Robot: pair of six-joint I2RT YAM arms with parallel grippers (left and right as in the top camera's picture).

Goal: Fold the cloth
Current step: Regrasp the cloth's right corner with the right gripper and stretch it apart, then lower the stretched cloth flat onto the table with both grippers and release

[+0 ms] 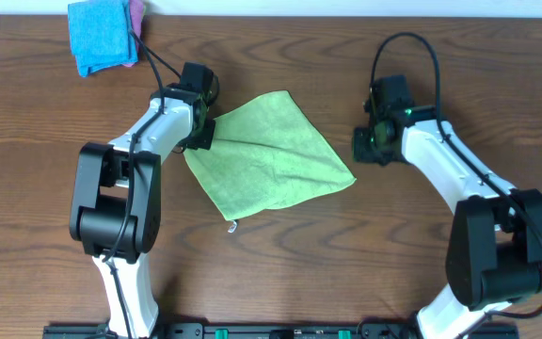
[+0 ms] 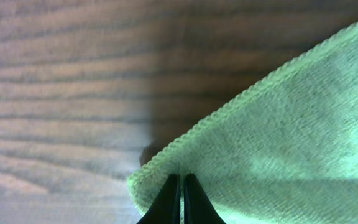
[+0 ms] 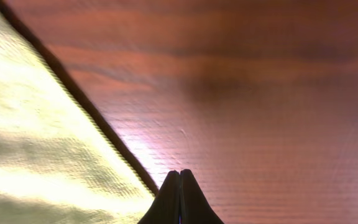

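1. Nearest the robot's side of the cloth, the two white arm columns rise from black bases, one off each near flank of it. Neither covers any fabric.
2. A little white tag sticks out from the cloth's nearest corner onto the bare table.
3. The cloth lies flat and spread open as a lime-green square turned like a diamond, between the two arms. It is soft, with a fine nap, a few shallow creases and a corded hem.
4. The left gripper sits over the cloth's left corner, its dark body hiding that corner from overhead. Its black tapered fingers are pressed together, tips just inside the hem. I cannot tell whether any fabric is caught between them.
5. The right gripper hangs just off the cloth's right edge, over wood. Its fingers are closed tight to a single point and grip nothing.
6. The table around the cloth is dark brown wood with long straight grain and a slight sheen.
7. Black cables loop above both arms beyond the cloth; the left one runs toward the far-left corner.
8. Well beyond the cloth's left corner, at the table's far edge, lies a folded bright blue cloth, with a pink cloth showing behind it.
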